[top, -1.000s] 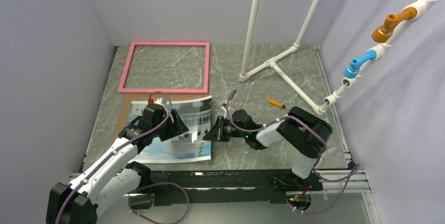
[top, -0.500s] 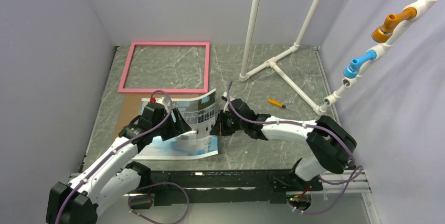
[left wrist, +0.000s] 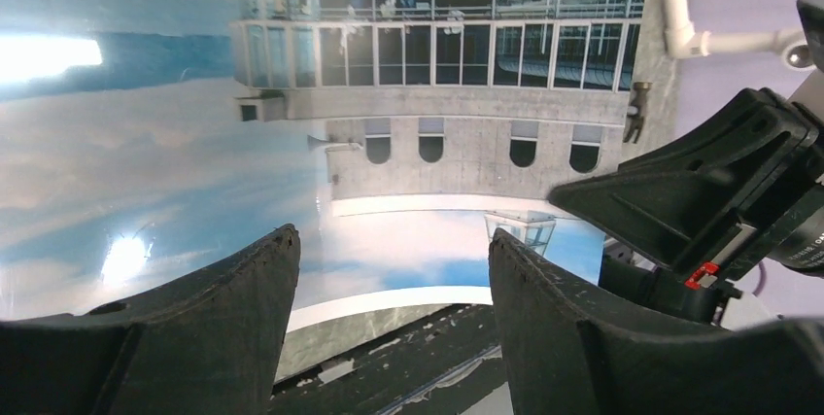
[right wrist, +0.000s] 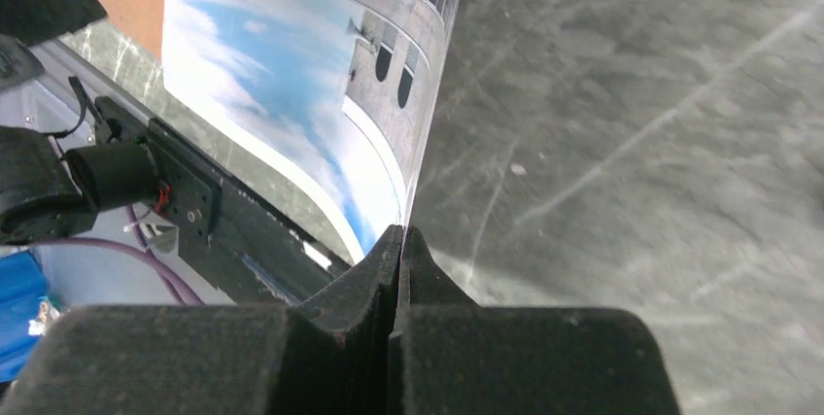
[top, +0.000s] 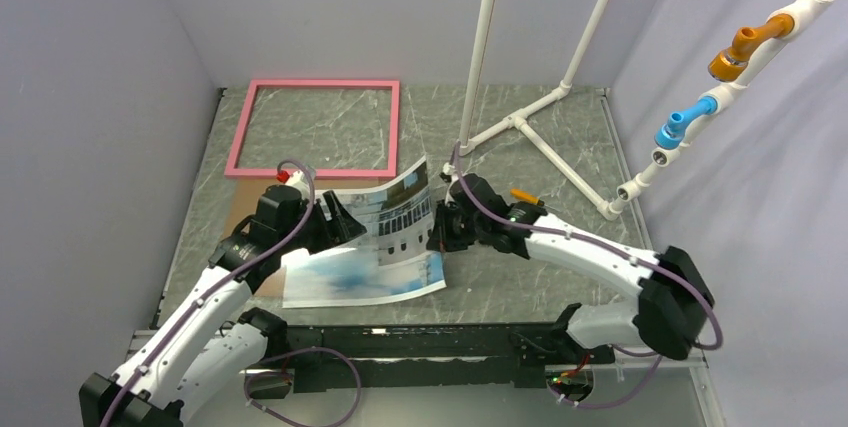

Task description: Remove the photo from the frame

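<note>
**Right tool drags the photo sideways, off its backing**

Right tool (top: 441,230), seen from above, is clamped shut on the right edge of the photo (top: 365,252). A second ago that print lay flat on the brown backing board (top: 236,217). Since then my right arm has stretched out to the right and taken it along. The sheet is still mostly over the backing board, and its right end is lifted into a curl. My left tool (top: 335,225) has spread a little wider and hangs over the print's left part with nothing in it. The pink frame (top: 312,84) lies at the back left, empty and close to the print. I judge the removal itself not yet done, with moving the sheet clear of its backing and laying it down left to do. The photo's long axis runs left to right, its right end raised and swung slightly away from me, printed side up.

From my left wrist, both fingers (left wrist: 243,337) stand well apart. The print (left wrist: 194,172) fills the view beyond them, sky and ship facing the camera. Whether a fingertip touches the sheet I cannot tell.

From my right wrist, the fingertips meet flat on the photo's thin edge (right wrist: 428,157). The sheet rises away from them in a bow over the grey worktop (right wrist: 632,143).
</note>
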Tool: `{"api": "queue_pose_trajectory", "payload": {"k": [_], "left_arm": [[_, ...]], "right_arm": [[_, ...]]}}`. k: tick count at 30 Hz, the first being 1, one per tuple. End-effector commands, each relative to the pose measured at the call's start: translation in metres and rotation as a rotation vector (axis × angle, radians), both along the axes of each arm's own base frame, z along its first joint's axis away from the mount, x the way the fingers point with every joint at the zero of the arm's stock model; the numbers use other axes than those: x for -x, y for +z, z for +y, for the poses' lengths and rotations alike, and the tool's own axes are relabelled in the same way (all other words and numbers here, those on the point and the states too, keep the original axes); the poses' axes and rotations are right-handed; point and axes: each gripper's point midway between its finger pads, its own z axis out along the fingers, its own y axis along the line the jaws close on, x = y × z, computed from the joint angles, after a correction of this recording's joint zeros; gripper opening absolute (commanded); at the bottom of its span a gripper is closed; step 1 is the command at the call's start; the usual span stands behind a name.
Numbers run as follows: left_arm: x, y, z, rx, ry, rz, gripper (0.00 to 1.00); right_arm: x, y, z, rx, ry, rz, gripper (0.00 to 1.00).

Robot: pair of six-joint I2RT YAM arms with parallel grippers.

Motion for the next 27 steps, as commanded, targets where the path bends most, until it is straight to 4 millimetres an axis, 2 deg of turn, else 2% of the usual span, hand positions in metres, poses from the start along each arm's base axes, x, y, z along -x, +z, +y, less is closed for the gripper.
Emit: {"api": "queue_pose_trajectory", "payload": {"k": [1,3,6,9,12,17,20,23,25,27], "left_arm": [[0.002,0.036,-0.004,0.033,-0.033,-0.065,0.75],[0.003,0.043,-0.004,0.033,-0.041,-0.075,0.75],[0.004,0.059,-0.003,0.039,-0.044,-0.102,0.75],[0.005,0.076,-0.002,0.047,-0.047,-0.136,0.75],[0.007,0.099,0.002,0.045,-0.040,-0.178,0.75],[0.013,0.153,0.021,0.022,0.017,-0.300,0.75],[0.023,0.188,0.042,-0.002,0.084,-0.389,0.75],[0.036,0.219,0.063,-0.017,0.142,-0.470,0.75],[0.047,0.237,0.078,-0.024,0.194,-0.517,0.75],[0.058,0.246,0.090,-0.027,0.226,-0.544,0.75]], "right_arm": [[0.011,0.022,-0.036,0.069,-0.022,-0.046,0.00],[0.015,0.036,-0.054,0.088,-0.043,-0.089,0.00],[0.012,0.069,-0.084,0.128,-0.103,-0.182,0.00],[0.012,0.118,-0.107,0.120,-0.150,-0.278,0.00],[0.019,0.172,-0.110,0.051,-0.129,-0.339,0.00],[0.030,0.247,-0.071,-0.191,0.007,-0.392,0.00],[0.032,0.285,-0.035,-0.345,0.100,-0.404,0.00],[0.038,0.335,0.004,-0.519,0.180,-0.462,0.00],[0.041,0.360,0.029,-0.615,0.213,-0.480,0.00],[0.040,0.372,0.058,-0.690,0.251,-0.471,0.00]]}}
